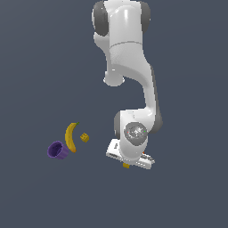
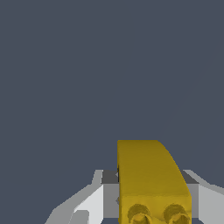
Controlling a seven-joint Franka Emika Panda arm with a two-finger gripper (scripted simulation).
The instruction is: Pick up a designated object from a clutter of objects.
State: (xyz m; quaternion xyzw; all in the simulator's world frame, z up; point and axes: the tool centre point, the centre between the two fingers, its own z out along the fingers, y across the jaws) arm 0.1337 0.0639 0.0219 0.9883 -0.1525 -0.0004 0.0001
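The designated object, a small mustard-yellow elongated block [image 2: 146,175] with two round studs on its end, sits between my gripper's fingers [image 2: 89,203] in the wrist view. In the exterior view only a small yellow bit of it [image 1: 126,165] shows beneath my hand. My gripper [image 1: 127,164] is shut on this block, to the exterior view's right of the other items. I cannot tell its height above the floor. Of the clutter, a yellow banana [image 1: 70,137], a purple cup [image 1: 57,150] and a squarer yellow cube [image 1: 84,137] show. The orange cup and the round can are out of view.
The banana, purple cup and cube lie together at the exterior view's left of my hand, apart from it. The arm's white links [image 1: 133,67] rise behind the hand. The floor is plain dark grey.
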